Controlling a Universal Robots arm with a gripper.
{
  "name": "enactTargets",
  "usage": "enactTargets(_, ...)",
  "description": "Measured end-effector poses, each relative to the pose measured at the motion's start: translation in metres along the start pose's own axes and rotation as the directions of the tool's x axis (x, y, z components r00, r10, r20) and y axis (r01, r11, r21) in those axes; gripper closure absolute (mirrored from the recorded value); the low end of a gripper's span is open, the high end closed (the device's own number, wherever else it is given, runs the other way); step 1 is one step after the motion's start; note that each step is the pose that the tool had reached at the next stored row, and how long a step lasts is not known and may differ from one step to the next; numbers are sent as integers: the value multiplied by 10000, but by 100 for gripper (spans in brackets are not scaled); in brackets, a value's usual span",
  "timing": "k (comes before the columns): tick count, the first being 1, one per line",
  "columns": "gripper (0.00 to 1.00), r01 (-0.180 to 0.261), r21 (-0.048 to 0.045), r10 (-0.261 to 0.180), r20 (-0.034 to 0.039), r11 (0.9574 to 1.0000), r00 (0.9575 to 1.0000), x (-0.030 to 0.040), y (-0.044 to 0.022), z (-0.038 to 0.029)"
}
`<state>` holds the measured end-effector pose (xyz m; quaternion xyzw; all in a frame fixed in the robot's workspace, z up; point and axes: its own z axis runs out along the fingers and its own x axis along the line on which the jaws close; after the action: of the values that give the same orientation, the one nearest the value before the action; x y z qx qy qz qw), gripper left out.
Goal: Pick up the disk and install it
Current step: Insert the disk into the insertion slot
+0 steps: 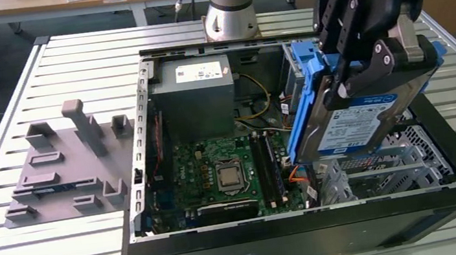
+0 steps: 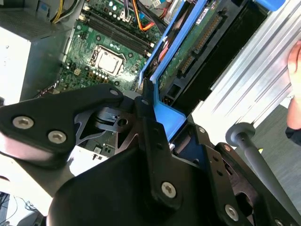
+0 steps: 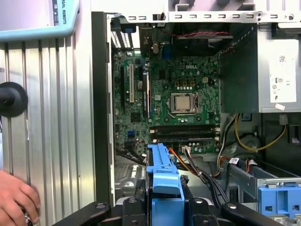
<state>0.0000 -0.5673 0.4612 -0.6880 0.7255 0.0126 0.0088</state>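
Exterior view, gripper [image 1: 375,73]: clamped on the upper edge of the disk [image 1: 364,117], carrying it.
Disk: hanging edge-down, tilted, above the drive cage [image 1: 374,178] — likely angled to enter its bay.
Computer case [image 1: 311,238]: open — disk not yet seated.

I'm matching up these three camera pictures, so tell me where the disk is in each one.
Exterior view: the disk, on edge above the open case, toward the exterior view's right.
First wrist view: the disk's blue frame edge-on, nearer the camera than the motherboard.
Second wrist view: the disk's blue frame running alongside the motherboard.
Shared landmark: the processor socket on the motherboard.
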Motion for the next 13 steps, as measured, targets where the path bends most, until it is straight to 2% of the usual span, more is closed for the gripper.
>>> enactTargets(9, 64, 1, 1, -1, 3, 10000, 10000, 12, -18, 14)
enactTargets(11, 64, -1, 0, 1, 0, 10000, 10000, 12, -48, 19)
enactTargets(13, 64, -1, 0, 1, 0, 10000, 10000, 10, -106, 25)
